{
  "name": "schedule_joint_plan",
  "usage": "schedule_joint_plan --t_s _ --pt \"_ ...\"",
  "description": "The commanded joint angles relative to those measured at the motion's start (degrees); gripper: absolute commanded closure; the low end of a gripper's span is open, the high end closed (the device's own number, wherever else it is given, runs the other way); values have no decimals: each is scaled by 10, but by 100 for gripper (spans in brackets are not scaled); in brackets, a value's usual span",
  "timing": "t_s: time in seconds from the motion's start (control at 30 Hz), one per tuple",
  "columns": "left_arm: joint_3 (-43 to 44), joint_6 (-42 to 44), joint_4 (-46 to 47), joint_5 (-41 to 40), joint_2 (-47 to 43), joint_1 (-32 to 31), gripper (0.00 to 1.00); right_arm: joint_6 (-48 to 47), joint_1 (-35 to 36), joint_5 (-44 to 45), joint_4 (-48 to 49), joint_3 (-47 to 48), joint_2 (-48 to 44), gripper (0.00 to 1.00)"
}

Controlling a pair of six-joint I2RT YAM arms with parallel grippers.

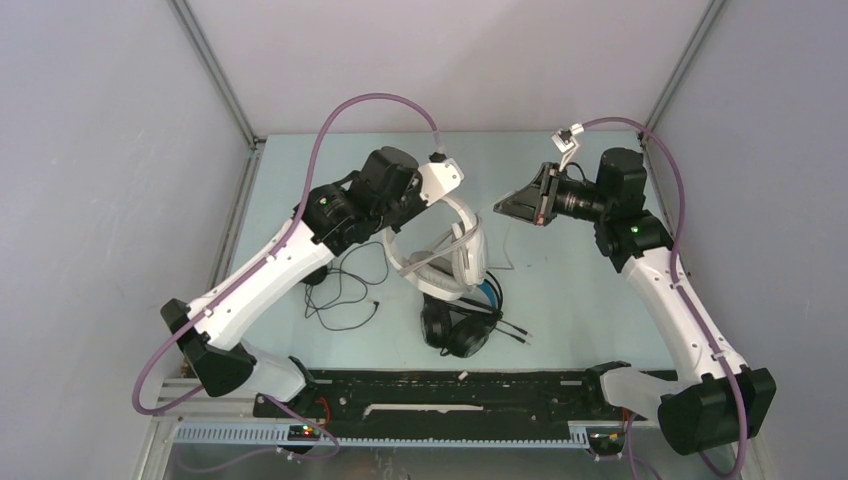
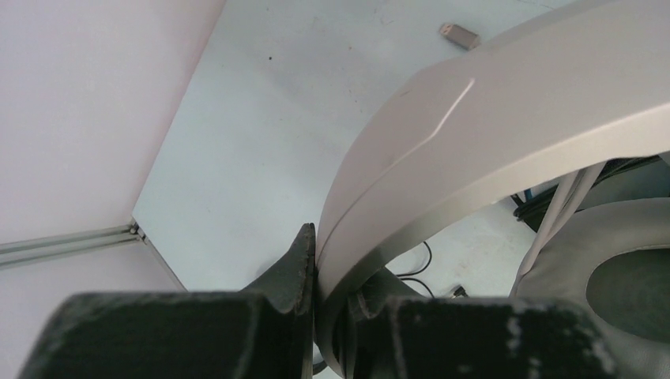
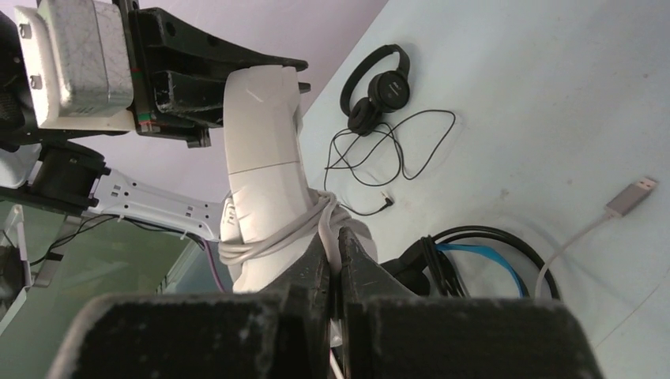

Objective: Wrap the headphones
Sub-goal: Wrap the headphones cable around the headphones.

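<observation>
Left gripper (image 2: 325, 272) clenched on the headband of the white-grey headphones (image 1: 452, 250), holding them up over the middle of the table (image 1: 580, 300), ear cups hanging. Right gripper (image 3: 336, 241) pinched tight on their white cord (image 3: 272, 241), which loops around the headband; USB plug (image 3: 632, 193) lies on the table. Bulky black pair (image 1: 458, 328) sits just nearer the arm bases, small thin black pair (image 3: 379, 79) lies further left, cord loose
</observation>
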Motion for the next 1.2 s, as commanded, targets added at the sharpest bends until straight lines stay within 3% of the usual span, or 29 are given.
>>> schedule_joint_plan --t_s 0.0,0.33,0.9,1.17 --pt "-5 19 -37 -76 -4 2 100 31 -3 -13 44 37 -8 100" --pt "47 -47 -60 -139 24 3 100 111 39 -61 113 37 -9 100" --pt "119 -201 -100 -166 53 29 100 163 160 -9 194 37 7 96" --pt "146 -303 -92 -153 51 40 100 134 201 29 201 37 17 94"
